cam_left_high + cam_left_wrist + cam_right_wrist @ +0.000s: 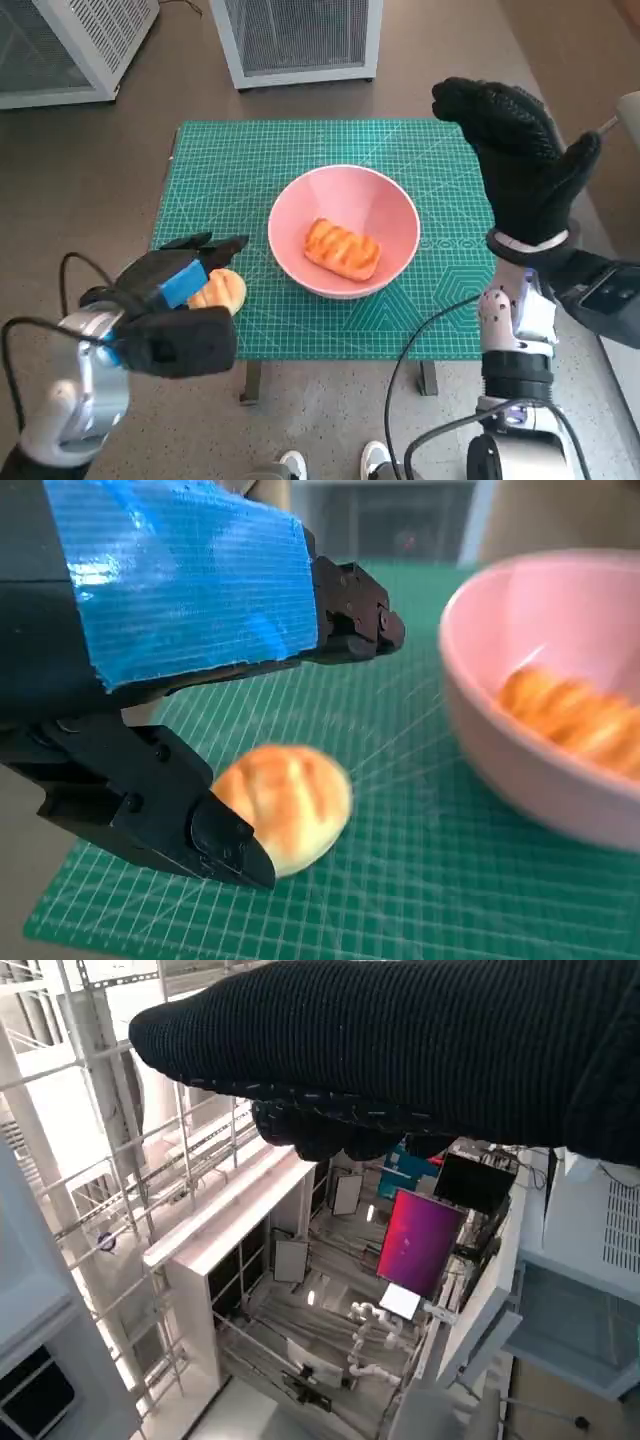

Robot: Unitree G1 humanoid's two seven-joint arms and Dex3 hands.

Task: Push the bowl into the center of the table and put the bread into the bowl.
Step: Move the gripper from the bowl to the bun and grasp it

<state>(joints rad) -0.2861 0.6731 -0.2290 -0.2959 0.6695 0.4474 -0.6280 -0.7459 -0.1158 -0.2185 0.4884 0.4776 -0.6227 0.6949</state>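
Head view: a pink bowl (343, 232) sits near the middle of a green cutting mat (250, 150) that covers the small table, so the pushing step appears complete. One glazed bread roll (342, 249) already lies inside the bowl, tilted against its inner wall. A second, rounder bread roll (222, 291) rests on the mat just beside the bowl, toward the robot's left and near the mat's front edge. The left hand (172, 300), black with blue tape across its back, hovers over this roll with its fingers parted and holding nothing, apparently placed to close around the roll for a grasp. The right hand (520, 160), in a black knitted glove, is raised beside the table's right side, well apart from the bowl, fingers extended and nearly together, holding nothing; it is probably lifted clear to leave room for the left arm.

Left wrist view: the lower finger (160, 810) appears to touch or nearly touch the round roll; actual contact cannot be told. The bowl is cut off at the frame edge and the roll inside it is blurred.

Right wrist view: the glove hides the top part of the frame, and neither table nor bowl shows, only distant room fittings.
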